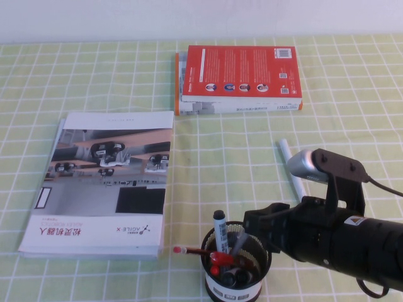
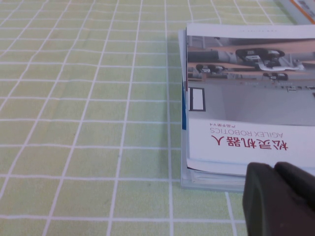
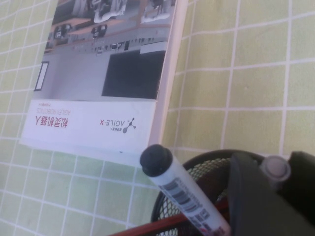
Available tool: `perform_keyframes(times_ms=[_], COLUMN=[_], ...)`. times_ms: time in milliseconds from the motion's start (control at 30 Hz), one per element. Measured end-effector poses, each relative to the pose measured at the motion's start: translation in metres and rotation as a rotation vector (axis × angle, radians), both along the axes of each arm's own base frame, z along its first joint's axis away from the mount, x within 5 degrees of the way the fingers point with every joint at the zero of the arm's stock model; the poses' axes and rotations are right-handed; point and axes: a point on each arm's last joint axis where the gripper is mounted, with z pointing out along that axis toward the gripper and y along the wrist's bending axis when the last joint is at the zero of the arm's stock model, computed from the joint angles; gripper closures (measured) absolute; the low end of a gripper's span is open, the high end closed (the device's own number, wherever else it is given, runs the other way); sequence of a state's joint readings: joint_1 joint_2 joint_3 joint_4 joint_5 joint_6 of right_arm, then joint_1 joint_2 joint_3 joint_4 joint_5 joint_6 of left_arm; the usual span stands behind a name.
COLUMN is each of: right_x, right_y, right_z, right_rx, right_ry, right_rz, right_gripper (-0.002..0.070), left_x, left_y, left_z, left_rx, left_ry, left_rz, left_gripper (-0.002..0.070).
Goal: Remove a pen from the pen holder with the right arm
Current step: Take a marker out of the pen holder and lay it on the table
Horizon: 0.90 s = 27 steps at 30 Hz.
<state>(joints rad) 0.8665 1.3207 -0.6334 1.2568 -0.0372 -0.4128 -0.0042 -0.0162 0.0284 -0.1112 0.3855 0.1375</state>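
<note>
A black mesh pen holder [image 1: 234, 280] stands at the table's front edge and holds several pens. My right gripper [image 1: 256, 228] reaches over its rim [image 3: 204, 156] from the right. Its fingers [image 3: 251, 196] are shut on a grey-capped pen [image 3: 275, 168] that stands upright in the holder. A white marker with a black cap [image 1: 220, 230] [image 3: 179, 189] leans just left of it, and a red pencil [image 1: 194, 250] pokes out to the left. Only the left wrist view shows my left gripper [image 2: 274, 169]. It is shut, with nothing in it, over the near corner of the brochure.
A white AgileX brochure [image 1: 107, 182] [image 2: 246, 98] [image 3: 98, 73] lies left of the holder. A red book [image 1: 242, 72] sits on a stack at the back. A white pen [image 1: 291, 165] lies on the green checked cloth behind my right wrist.
</note>
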Motion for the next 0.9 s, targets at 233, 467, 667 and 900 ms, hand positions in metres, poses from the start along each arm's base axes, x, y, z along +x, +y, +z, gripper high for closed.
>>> perform_keyframes(times_ms=[233,467,667,900], right_x=[0.0,0.0,0.0003,0.0017], right_y=[0.0,0.0001,0.0004,0.0043], right_z=[0.0,0.0001,0.0009,0.0076], right_rx=[-0.007,-0.024,-0.037,-0.04], right_ry=[-0.008,-0.028,-0.046,-0.078], right_rz=[0.008,0.025,0.04,0.075], right_gripper=[0.0566,0.0589,0.059,0.059], left_x=[0.0,0.0,0.0,0.0], left_y=[0.0,0.0,0.0,0.0], left_z=[0.0,0.0,0.0,0.0], left_rx=[0.0,0.0,0.0,0.0], left_ry=[0.0,0.0,0.0,0.0], left_rz=[0.0,0.0,0.0,0.0], left_gripper=[0.068,0.068,0.068,0.068])
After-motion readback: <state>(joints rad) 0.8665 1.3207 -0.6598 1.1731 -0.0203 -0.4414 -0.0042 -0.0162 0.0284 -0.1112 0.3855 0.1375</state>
